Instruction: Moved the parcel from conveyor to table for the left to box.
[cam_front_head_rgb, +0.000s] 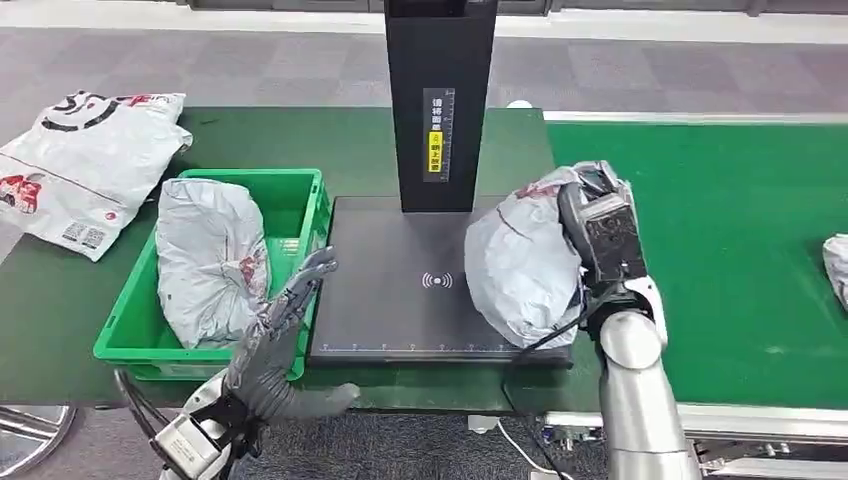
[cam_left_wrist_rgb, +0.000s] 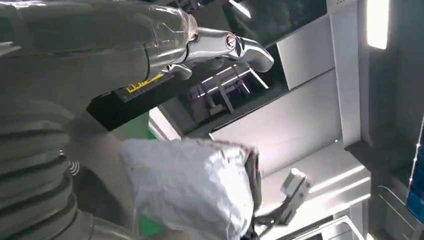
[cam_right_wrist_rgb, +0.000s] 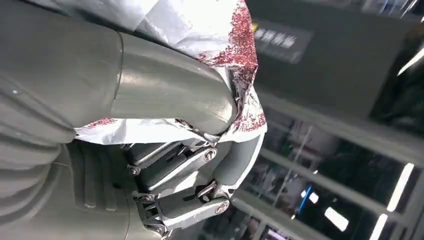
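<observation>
Head looks down; wrists close, sharing parcel.

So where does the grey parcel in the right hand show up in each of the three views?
Head view: the parcel is right of centre, over the dark platform, gripped by the right hand.
Left wrist view: lower middle.
Right wrist view: along the top, under the thumb.
Shared landmark: the black post with the yellow label.
</observation>
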